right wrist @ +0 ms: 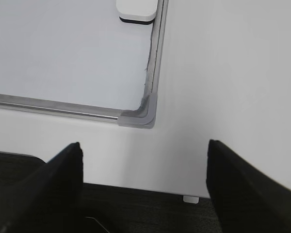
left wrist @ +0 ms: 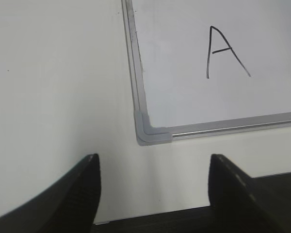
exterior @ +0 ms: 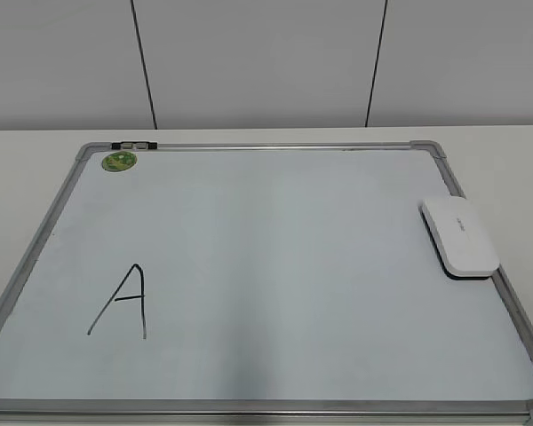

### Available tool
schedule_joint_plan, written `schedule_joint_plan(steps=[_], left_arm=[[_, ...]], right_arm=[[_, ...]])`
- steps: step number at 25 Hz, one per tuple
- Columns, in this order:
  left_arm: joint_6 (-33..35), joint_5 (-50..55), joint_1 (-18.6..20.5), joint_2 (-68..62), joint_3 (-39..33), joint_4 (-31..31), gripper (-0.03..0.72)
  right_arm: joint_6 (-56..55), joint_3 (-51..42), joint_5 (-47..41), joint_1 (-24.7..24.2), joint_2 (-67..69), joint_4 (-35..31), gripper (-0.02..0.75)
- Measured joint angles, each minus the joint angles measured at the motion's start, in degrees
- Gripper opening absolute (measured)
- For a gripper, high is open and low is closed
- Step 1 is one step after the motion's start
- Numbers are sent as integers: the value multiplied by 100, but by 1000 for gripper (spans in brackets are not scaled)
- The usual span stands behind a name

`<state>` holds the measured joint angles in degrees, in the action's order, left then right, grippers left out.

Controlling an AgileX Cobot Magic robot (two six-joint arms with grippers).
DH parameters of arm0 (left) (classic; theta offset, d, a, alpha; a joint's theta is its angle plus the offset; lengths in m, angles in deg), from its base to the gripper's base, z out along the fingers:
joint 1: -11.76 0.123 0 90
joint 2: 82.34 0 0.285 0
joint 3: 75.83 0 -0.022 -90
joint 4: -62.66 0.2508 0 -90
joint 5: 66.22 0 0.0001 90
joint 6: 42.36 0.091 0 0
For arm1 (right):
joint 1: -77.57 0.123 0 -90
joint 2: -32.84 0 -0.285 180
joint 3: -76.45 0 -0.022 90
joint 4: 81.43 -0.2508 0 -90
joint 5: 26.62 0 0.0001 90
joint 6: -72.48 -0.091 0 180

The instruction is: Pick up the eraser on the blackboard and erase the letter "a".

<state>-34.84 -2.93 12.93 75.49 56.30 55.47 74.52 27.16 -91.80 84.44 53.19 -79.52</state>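
both grippers idle, fingers wide apart, holding nothing: left gripper (left wrist: 153, 187), right gripper (right wrist: 143, 182). eraser (exterior: 459, 236) lay ahead-left of r fingers, on board (exterior: 275, 266) by the r frame. only a capital "A" (exterior: 123, 302) visible. grab eraser across its short sides, flat.

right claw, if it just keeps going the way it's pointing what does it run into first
Probably the near right corner of the board: the open right claw points over bare table straight at that grey corner cap. The eraser lies further along the same edge. Height above the table is unclear.
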Motion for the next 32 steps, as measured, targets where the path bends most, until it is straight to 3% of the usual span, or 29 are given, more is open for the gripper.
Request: schedule_joint_plan(steps=[24,32], left_arm=[[0,-37,0,0,0,12,496],[0,-37,0,733,0,12,495]], right_arm=[[-22,0,0,0,-9,0,587],[-22,0,10,-58,-172,0,587]])
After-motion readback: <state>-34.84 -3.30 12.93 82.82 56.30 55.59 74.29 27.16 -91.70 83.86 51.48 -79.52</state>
